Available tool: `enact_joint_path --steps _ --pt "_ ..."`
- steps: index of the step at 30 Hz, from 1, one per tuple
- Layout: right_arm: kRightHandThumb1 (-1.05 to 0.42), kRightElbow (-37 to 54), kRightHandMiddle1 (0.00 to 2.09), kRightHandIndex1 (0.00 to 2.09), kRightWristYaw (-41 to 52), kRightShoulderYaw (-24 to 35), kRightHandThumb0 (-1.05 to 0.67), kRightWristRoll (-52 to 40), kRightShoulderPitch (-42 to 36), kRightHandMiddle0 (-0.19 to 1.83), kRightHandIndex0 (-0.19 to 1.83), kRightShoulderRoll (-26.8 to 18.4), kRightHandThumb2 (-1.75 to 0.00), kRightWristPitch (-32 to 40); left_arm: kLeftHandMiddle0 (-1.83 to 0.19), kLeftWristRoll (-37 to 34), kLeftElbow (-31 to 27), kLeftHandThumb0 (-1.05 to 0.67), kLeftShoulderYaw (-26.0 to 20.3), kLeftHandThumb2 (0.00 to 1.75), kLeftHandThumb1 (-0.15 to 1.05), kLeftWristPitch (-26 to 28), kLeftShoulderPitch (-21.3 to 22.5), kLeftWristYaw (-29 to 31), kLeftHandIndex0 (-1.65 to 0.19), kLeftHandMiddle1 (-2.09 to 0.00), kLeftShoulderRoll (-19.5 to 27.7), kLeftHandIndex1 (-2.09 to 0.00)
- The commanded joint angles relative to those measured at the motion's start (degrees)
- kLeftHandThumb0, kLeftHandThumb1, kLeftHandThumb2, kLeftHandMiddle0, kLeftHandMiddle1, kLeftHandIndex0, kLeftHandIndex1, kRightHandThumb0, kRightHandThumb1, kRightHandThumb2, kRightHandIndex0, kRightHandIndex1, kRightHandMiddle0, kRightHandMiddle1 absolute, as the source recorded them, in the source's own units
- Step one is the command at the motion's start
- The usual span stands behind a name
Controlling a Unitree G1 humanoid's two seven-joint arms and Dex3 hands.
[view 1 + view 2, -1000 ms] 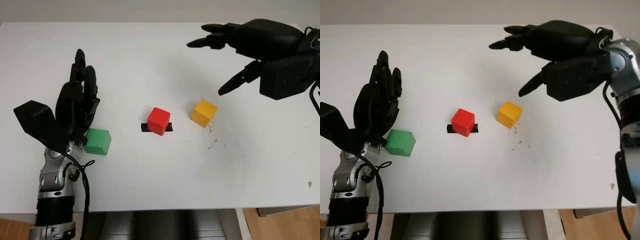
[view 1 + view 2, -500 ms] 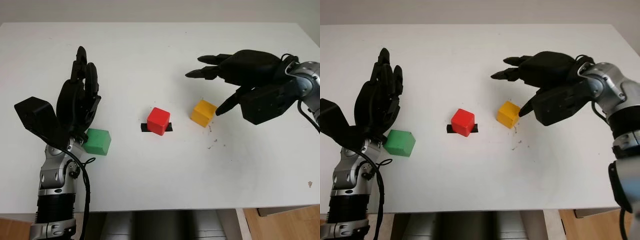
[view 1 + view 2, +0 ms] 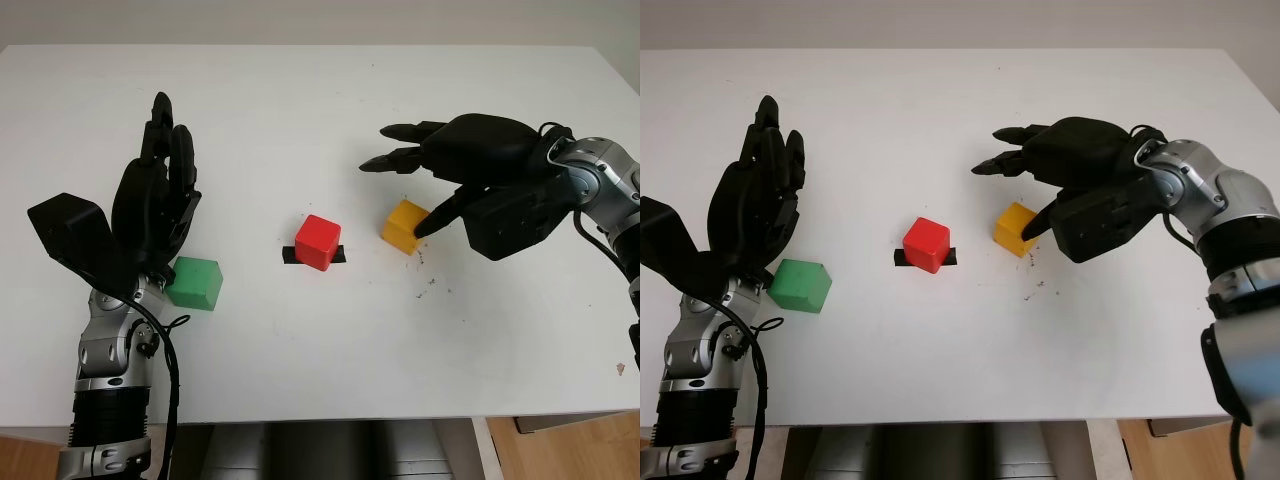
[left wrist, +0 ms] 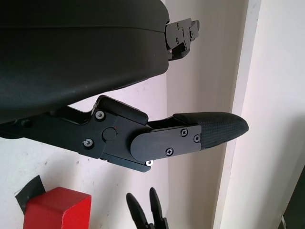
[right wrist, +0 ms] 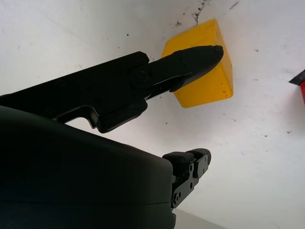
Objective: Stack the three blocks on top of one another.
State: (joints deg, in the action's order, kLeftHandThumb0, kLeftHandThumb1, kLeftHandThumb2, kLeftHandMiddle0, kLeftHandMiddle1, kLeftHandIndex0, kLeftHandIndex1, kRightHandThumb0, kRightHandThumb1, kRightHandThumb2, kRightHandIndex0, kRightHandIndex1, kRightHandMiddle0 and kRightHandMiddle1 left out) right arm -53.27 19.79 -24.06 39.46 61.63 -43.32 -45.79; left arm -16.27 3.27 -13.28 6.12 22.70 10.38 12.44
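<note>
1. The right hand (image 3: 470, 165) is reaching in from the right of the frame and hovering over the yellow block (image 3: 407, 226), released and grasping nothing; one fingertip (image 5: 209, 53) is lying across the block's top face in the right wrist view, though contact cannot be told.
2. The yellow block is sitting on the white table (image 3: 300, 360) right of centre, with a few dark specks (image 3: 432, 285) scattered on the surface just below and right of it.
3. The red block (image 3: 318, 241) is sitting at the centre of the frame on a short strip of black tape (image 3: 290, 256), near the yellow block but apart from it.
4. The left hand (image 3: 150, 205) is standing raised at the left of the frame, released and holding nothing, fingers pointing toward the frame's top.
5. The green block (image 3: 196, 283) is lying just beside and below that hand's palm, at lower left, well apart from the red block.
6. The table is running white and matte to its far edge near the top of the frame, with a pale wall (image 3: 300, 20) beyond.
7. The near edge is crossing the bottom of the frame, with wooden flooring (image 3: 580, 450) showing at the lower right corner.
8. Broad bare tabletop is lying across the upper middle and along the lower middle, between the blocks and the near edge.
</note>
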Motion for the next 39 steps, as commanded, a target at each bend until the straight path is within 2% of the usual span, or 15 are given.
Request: enact_joint_path --steps 1,9,14,24,34,39 --pt "-0.81 1.2 0.1 0.06 0.5 -0.2 -0.61 -0.2 -0.6 0.34 0.07 -0.2 -0.04 0.1 0.19 -0.2 -0.4 -0.77 -0.4 0.56 1.05 -0.5 -0.1 0.5 0.19 0.0 0.5 0.0" --pt "-0.83 2.5 0.07 0.07 -0.2 2.0 -0.63 -2.1 0.0 0.32 0.09 -1.2 -0.06 1.2 0.19 -0.1 0.1 -0.77 -0.5 0.55 1.05 -0.3 0.3 0.6 0.19 0.0 0.6 0.0" --pt "-0.81 4.5 0.07 0.07 0.7 5.3 -0.63 -7.0 0.5 0.34 0.12 -1.2 -0.05 1.8 0.19 0.2 0.6 -0.77 -0.3 0.55 1.05 -0.7 0.6 0.5 0.19 0.0 0.6 0.0" --pt "-0.77 7.1 0.05 0.06 1.9 10.3 -0.74 -13.1 2.4 0.31 0.1 -1.5 -0.04 1.6 0.19 0.3 0.8 -0.77 -0.3 0.55 1.05 -1.1 0.6 0.7 0.19 0.0 0.5 0.0" --pt "-0.75 9.7 0.06 0.05 3.4 7.5 -0.77 -7.3 -0.8 0.33 0.1 -3.4 -0.05 0.6 0.19 0.0 1.0 -0.77 -0.5 0.56 1.05 -1.4 0.4 1.2 0.19 0.0 0.7 0.0" --pt "-0.74 12.2 0.05 0.04 3.2 6.0 -0.68 -4.0 -4.1 0.32 0.08 -3.5 -0.05 1.5 0.19 0.2 0.7 -0.77 -0.5 0.56 1.05 -1.1 0.4 1.0 0.19 0.0 0.8 0.0"
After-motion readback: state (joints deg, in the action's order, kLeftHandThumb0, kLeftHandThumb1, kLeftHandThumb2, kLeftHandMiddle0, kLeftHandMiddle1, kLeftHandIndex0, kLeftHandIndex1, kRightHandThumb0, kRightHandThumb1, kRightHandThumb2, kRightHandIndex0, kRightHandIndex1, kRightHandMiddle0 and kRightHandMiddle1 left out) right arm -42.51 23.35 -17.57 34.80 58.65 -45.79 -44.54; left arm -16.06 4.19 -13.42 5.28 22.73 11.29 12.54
